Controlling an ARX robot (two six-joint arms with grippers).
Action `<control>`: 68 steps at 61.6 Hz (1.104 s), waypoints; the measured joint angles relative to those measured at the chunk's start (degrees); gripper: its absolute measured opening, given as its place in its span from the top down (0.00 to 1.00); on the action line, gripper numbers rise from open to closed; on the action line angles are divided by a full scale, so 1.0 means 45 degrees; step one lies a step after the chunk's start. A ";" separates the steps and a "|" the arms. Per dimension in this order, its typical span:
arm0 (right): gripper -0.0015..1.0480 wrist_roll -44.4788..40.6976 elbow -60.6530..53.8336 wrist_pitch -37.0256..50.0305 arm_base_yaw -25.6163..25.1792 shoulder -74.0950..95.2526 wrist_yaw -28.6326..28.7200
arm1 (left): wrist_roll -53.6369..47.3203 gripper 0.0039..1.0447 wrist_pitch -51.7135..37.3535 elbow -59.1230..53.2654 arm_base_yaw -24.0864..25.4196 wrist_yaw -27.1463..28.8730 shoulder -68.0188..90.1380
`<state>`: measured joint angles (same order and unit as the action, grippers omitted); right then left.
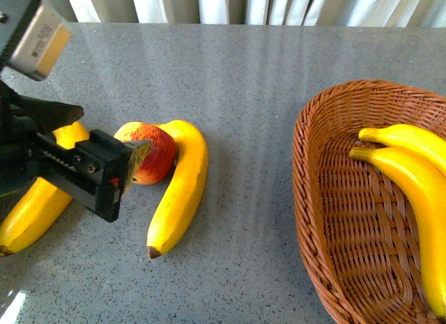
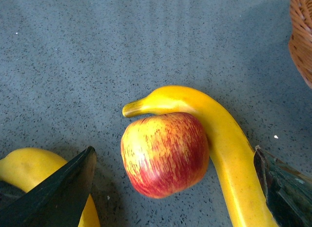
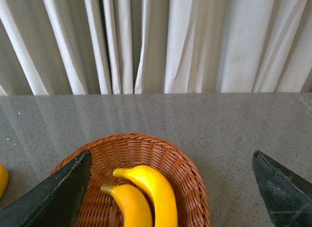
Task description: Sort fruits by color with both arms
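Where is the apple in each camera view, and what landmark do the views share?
Front view: the apple is left of centre, tucked into the bend of a banana.
Left wrist view: the apple is mid-picture, against the same banana.
Right wrist view: not in it.
Shared landmark: the basket, seen at the edge of the left wrist view and close up in the right wrist view.
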<state>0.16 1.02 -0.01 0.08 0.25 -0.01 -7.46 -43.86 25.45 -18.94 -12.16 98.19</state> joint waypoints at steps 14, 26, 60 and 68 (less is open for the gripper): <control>0.09 0.0000 0.0000 0.0000 0.0000 0.0000 0.0005 | 0.0005 0.09 0.0165 0.0835 -0.0243 0.0491 0.0865; 0.09 0.0000 0.0000 0.0000 0.0000 0.0000 0.0005 | 0.0015 0.09 0.0325 0.1098 -0.0369 0.0753 0.1239; 0.09 0.0000 0.0000 0.0000 0.0000 0.0000 0.0005 | 0.0622 0.09 0.0321 0.1399 -0.0525 0.1302 0.2001; 0.09 0.0000 0.0000 0.0000 0.0000 0.0000 0.0005 | 0.0641 0.09 0.0321 0.1477 -0.0578 0.1399 0.2171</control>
<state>0.16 1.02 -0.01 0.08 0.25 0.01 -4.58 -42.41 32.10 -21.54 -5.87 107.96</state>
